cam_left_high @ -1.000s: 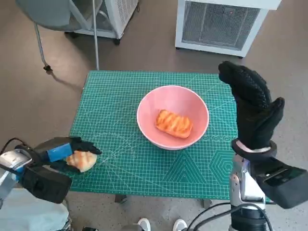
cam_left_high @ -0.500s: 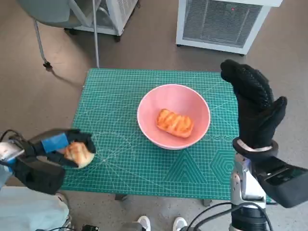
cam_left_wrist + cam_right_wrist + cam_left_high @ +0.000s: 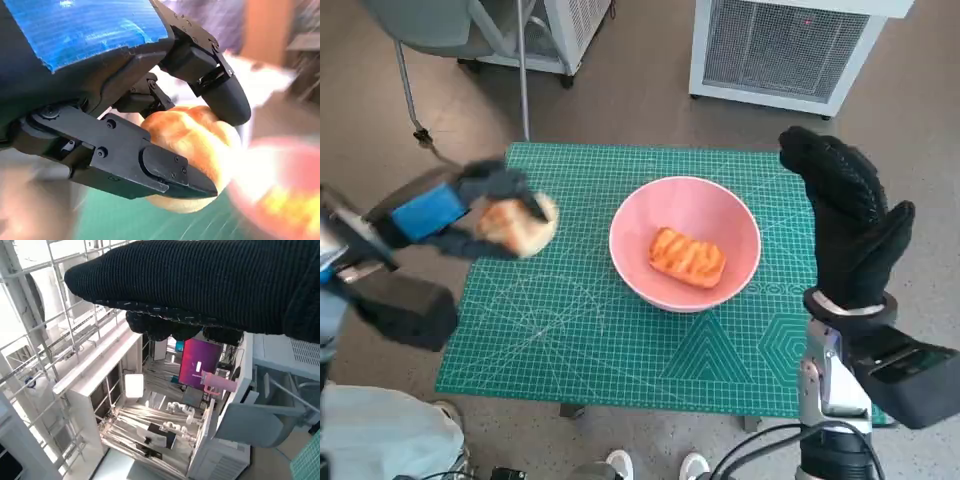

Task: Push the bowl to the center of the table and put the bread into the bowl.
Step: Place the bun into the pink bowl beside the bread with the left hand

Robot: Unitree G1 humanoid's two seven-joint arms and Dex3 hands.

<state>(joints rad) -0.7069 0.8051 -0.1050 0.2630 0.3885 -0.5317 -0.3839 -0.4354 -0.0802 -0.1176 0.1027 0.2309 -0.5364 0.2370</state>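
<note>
A pink bowl (image 3: 720, 212) stands near the middle of the green cutting mat, with one glazed bread piece (image 3: 687, 257) lying in it. My left hand (image 3: 455, 212) holds a second bread roll (image 3: 524, 226) in the air over the mat's left part, left of the bowl. In the left wrist view the black fingers (image 3: 165, 172) wrap the roll (image 3: 192, 140), and the bowl (image 3: 280, 195) is a pink blur beyond it. My right hand (image 3: 845, 220), gloved, stands upright over the table's right edge with nothing in it, fingers straight and together.
The green mat (image 3: 620, 340) covers the small table. A white grilled unit (image 3: 785, 45) stands on the floor behind, and a chair leg (image 3: 523, 70) and frame at the back left. Shoe tips (image 3: 655, 466) show below the front edge.
My left hand has lifted the roll from the mat's front left corner and carried it up and towards the bowl. The right hand and the bowl have stayed put.
</note>
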